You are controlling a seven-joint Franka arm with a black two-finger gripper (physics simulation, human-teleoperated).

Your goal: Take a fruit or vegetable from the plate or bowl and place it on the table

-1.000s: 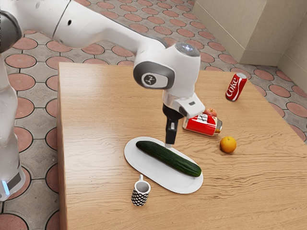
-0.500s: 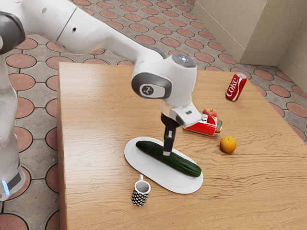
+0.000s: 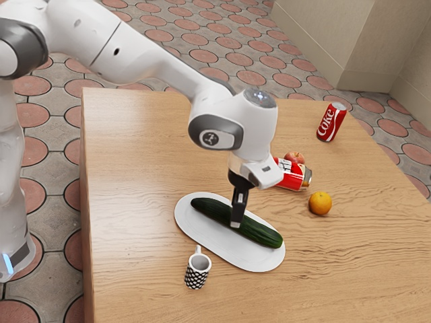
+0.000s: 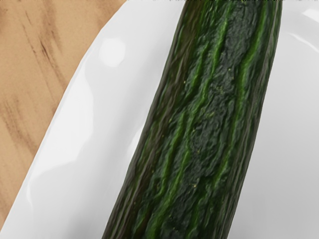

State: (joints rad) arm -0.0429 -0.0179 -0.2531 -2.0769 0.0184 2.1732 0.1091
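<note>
On the white plate [image 3: 229,249], a cucumber [image 3: 256,232].

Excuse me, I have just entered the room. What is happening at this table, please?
A robot arm has its gripper low at the middle of a cucumber, which lies on a white oval plate. It seems to be there to pick the cucumber up and put it on the table, but I cannot tell whether it grips it. The cucumber is not on the table yet. A patterned mug stands beside the plate.
</note>
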